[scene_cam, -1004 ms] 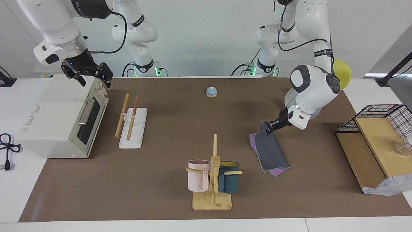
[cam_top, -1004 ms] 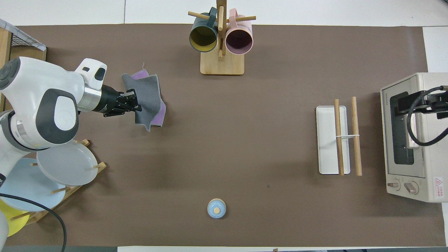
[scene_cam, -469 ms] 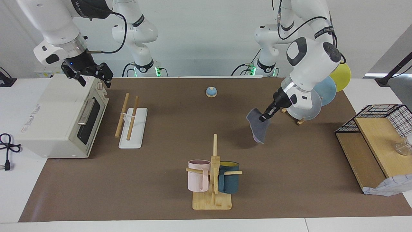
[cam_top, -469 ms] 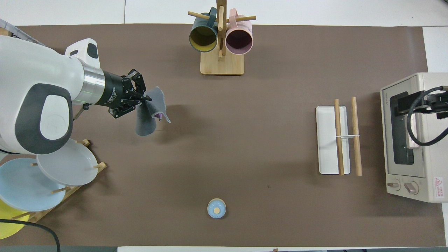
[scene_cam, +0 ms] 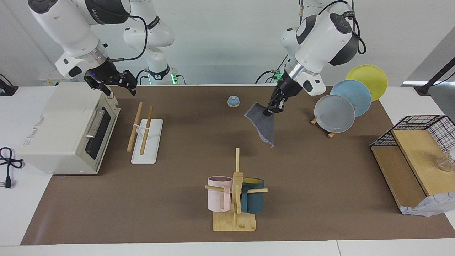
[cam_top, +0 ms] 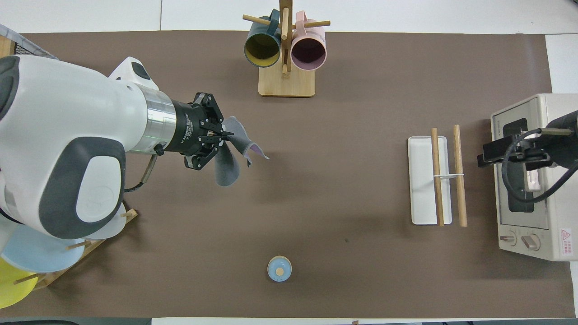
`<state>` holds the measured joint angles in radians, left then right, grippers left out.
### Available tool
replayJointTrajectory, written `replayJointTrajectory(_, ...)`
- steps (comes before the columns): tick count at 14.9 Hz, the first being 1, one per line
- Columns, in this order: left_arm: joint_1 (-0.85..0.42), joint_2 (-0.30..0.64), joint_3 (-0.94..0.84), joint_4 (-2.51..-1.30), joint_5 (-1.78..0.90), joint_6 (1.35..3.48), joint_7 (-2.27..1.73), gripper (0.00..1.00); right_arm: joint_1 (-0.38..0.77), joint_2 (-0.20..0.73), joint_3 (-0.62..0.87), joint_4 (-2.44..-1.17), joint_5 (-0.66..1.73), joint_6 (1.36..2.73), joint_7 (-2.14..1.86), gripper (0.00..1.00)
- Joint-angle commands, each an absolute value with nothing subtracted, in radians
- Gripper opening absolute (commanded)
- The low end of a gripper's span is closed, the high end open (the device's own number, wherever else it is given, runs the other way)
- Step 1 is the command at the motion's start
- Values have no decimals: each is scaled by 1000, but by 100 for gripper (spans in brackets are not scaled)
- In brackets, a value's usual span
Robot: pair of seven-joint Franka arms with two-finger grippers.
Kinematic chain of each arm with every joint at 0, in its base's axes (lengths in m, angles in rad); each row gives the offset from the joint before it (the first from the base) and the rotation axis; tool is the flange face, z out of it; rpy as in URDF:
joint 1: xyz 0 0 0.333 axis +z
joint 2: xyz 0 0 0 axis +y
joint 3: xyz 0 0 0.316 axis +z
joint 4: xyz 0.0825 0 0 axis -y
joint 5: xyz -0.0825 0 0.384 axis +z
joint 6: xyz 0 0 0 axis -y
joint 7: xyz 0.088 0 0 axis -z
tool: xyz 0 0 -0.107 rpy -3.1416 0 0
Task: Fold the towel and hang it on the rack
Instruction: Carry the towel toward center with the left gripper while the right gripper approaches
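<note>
Now pinched at one corner in the left claw (scene_cam: 270, 111), fingertips pressed together on the cloth: the thin towel (scene_cam: 265, 125), dark grey face outward with a sliver of purple, hanging clear of the brown surface (scene_cam: 185, 213) over its middle stretch. Well apart toward the right arm's end: the light-wood two-rod rack (scene_cam: 141, 128) on its flat white base, rods running nearer-to-farther from the robots, so crosswise to the carry. Probably needs a long sideways carry, then a drape across both rods. Waiting spread wide over the white toaster oven (scene_cam: 67, 131), just beside the rack: the right claw (scene_cam: 114, 82), by far the nearer one.
</note>
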<state>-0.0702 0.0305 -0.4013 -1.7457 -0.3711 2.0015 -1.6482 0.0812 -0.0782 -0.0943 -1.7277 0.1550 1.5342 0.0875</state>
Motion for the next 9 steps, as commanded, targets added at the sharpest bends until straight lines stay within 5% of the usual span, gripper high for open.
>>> replayJointTrajectory(1, -67, 31, -446, -1706, -356, 2006, -1831, 0, 95, -144, -87, -1859, 283, 1665, 275, 100)
replayJointTrajectory(9, -95, 22, -515, -1712, -327, 2089, -2153, 0, 253, -149, -86, -1948, 765, 1976, 1139, 100)
